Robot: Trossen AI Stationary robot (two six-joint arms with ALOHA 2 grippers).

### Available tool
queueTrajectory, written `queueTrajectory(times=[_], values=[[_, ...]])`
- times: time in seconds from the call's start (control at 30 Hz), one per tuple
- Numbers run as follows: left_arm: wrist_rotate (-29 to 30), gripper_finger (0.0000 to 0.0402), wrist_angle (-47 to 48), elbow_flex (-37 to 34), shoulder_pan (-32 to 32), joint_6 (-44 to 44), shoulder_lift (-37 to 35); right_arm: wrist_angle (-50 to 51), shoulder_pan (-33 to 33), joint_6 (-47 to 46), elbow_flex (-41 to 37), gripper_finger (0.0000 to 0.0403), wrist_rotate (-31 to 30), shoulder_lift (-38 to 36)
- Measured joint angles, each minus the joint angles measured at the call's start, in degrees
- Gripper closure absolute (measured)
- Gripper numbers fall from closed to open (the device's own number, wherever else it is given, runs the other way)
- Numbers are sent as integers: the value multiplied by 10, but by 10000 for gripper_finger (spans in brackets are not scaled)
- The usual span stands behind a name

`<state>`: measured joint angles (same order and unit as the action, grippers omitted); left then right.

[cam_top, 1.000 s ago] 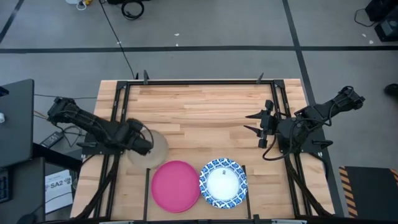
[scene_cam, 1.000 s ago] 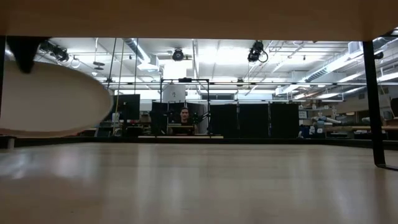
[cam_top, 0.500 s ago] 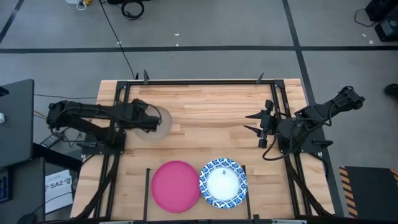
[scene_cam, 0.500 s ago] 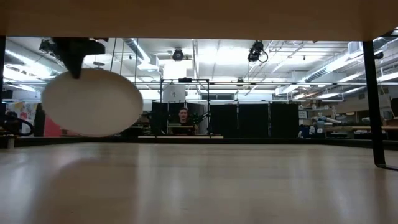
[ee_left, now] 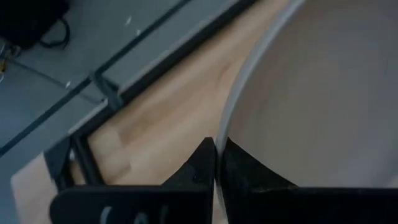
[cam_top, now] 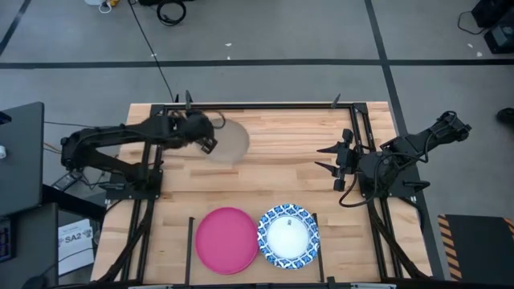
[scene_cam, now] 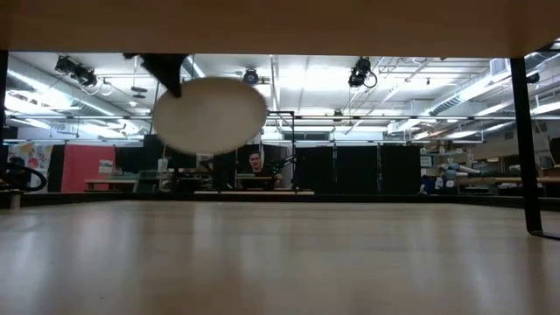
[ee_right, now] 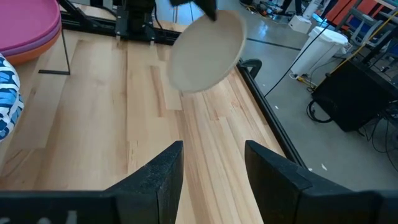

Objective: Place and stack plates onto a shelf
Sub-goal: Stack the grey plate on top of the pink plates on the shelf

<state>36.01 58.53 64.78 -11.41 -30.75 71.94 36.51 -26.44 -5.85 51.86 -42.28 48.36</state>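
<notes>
My left gripper is shut on the pale beige plate, which is in the air over the table's far left part; in the low view the plate shows well above the wood. My right gripper waits open at the table's right side, with nothing between its fingers. At the near edge, the magenta plate tops a stack, with purple and orange rims under it. A blue-rimmed plate lies flat to its right. Thin black bars bound these bays. My left gripper pinches the beige plate's rim between its two fingers, at the plate's left edge. The fingers reach it from the table's left side. The plate is lifted clear of the table and tilted, stretching away from the gripper toward the right.
A black metal frame runs along the table's far edge and down both sides. Bare light wood spreads across the middle between the arms. A person sits in the room far behind the table.
My left gripper has carried the beige plate from near the magenta stack toward the table's far edge and somewhat to the right, rising as it went. The plate stays in its hold, clear of the table. The right arm has kept still.
</notes>
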Motion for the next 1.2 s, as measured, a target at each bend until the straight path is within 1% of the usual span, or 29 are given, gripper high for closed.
queueTrajectory(times=[0.13, 0.2, 0.33, 0.47, 0.6, 0.7, 0.8, 0.97, 1.2], values=[[-4, 386, -4, 77, -10, 31, 0, 0, 0, 0, 0, 227, 0, 0], [-23, 386, -5, 120, -10, 44, 0, 0, 0, 0, 0, 227, 0, 0], [-115, 386, -6, 194, -6, 46, 0, 0, 0, 0, 0, 227, 0, 0], [-215, 386, -5, 243, 7, 35, 0, 0, 0, 0, 0, 227, 0, 0], [-287, 386, -5, 265, 31, -5, 0, 0, 0, 0, 0, 227, 0, 0], [-324, 386, -3, 266, 58, -45, 0, 0, 0, 0, 0, 227, 0, 0], [-342, 386, 2, 266, 93, -83, 0, 0, 0, 0, 0, 227, 0, 0], [-345, 386, 5, 266, 165, -149, 1, 0, 0, 0, 0, 227, 0, 0], [-325, 386, 7, 265, 262, -224, 16, 0, 0, 0, 0, 227, 0, 0]])
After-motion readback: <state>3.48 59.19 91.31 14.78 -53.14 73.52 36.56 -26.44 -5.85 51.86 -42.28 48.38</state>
